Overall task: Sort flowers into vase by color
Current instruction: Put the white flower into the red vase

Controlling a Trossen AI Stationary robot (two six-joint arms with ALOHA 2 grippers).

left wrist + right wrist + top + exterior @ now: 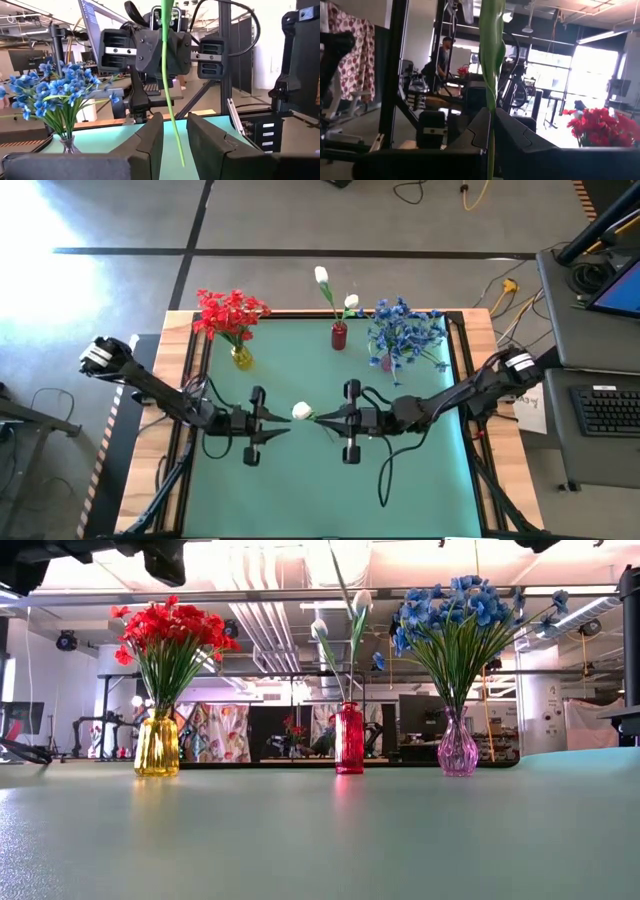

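Right gripper (322, 417): fingers clamped on green stem of white flower (302, 411), mid-table, above green mat (300, 480). Left gripper (283, 420): facing it, fingers parted short of same stem. Rear row: red flowers (230, 311), white flowers (336, 290), blue flowers (405, 332) in vases

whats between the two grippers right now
A white flower hangs between the left gripper and right gripper, seen in the high view.

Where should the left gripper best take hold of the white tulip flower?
Grip the white tulip-like artificial flower on its thin green stem, beyond the pinch of the right gripper. The left gripper must move closer first: the stem is still beyond its open fingers.
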